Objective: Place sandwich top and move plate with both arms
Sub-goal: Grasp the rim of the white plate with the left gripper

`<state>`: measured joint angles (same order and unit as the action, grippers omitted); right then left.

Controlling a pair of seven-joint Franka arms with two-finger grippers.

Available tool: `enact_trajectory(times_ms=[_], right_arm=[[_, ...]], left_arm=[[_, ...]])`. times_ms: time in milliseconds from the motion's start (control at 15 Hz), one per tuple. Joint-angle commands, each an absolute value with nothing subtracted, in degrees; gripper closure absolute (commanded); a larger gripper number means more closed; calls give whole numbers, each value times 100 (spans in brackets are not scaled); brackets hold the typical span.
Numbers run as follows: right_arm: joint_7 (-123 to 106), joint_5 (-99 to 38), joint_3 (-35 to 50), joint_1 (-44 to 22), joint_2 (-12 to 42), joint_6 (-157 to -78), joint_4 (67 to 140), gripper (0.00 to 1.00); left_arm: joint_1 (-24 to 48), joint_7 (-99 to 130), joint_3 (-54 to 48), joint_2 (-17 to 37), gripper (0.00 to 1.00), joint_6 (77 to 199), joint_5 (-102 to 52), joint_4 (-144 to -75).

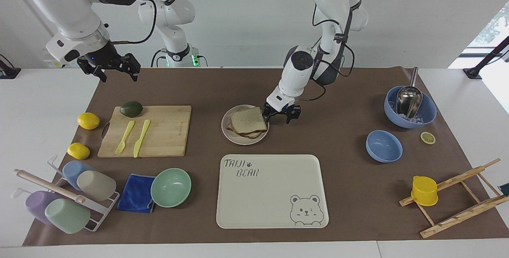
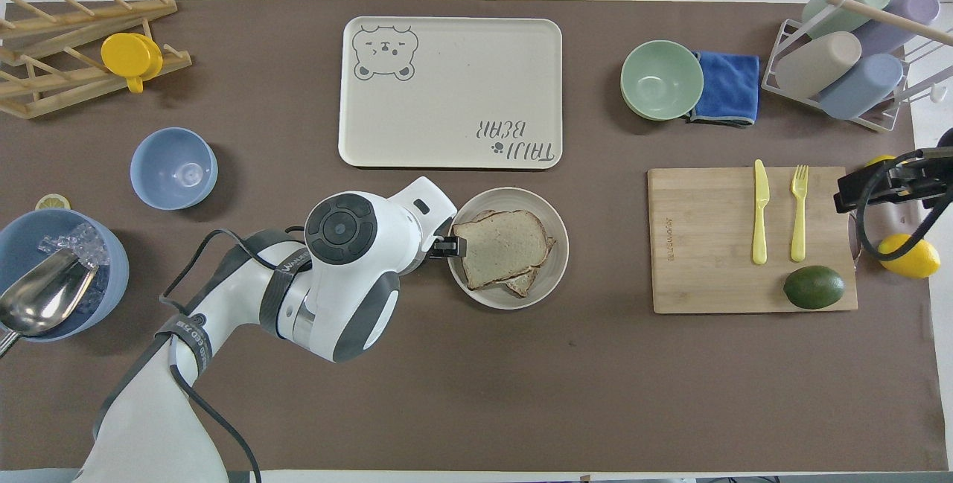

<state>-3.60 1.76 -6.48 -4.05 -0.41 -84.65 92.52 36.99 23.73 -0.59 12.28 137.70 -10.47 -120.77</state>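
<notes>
The sandwich top (image 1: 248, 120) lies on the plate (image 1: 233, 136), stacked over a second slice that peeks out under it, so you have two slices on one plate. The plate sits mid-table (image 1: 206, 87), just nearer the robots than the one cream tray (image 1: 272, 190).

Your left pincer (image 1: 280, 113) is down at the plate's rim on the left arm's side, fingers spread; one fingertip seems to touch the rim, though you can't be sure from here. Your right pincer (image 1: 109, 66) waits over the table's side at the right arm's end, fingers spread, holding nothing.

Count the rest: one cutting board (image 1: 167, 130) carrying one avocado (image 1: 131, 109), one fork (image 1: 125, 137) and one knife (image 1: 141, 138); two lemons (image 1: 88, 121) beside it; two blue bowls (image 1: 383, 146); one green bowl (image 1: 170, 187).
</notes>
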Motion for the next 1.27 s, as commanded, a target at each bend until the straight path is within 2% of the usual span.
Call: enact_trajectory(times_ms=[0, 267, 1203], right_arm=[[-255, 176, -598, -360, -114, -8420, 9290, 0], [-255, 176, -598, -352, -114, -8420, 9290, 0], [-255, 176, -598, -360, -114, -8420, 9290, 0]], left_arm=[[3876, 2408, 18, 1344, 16, 14088, -1204, -12120], [3964, 2426, 26, 1415, 23, 14230, -1345, -12120], [3709, 2268, 26, 1441, 27, 14010, -1380, -12023]])
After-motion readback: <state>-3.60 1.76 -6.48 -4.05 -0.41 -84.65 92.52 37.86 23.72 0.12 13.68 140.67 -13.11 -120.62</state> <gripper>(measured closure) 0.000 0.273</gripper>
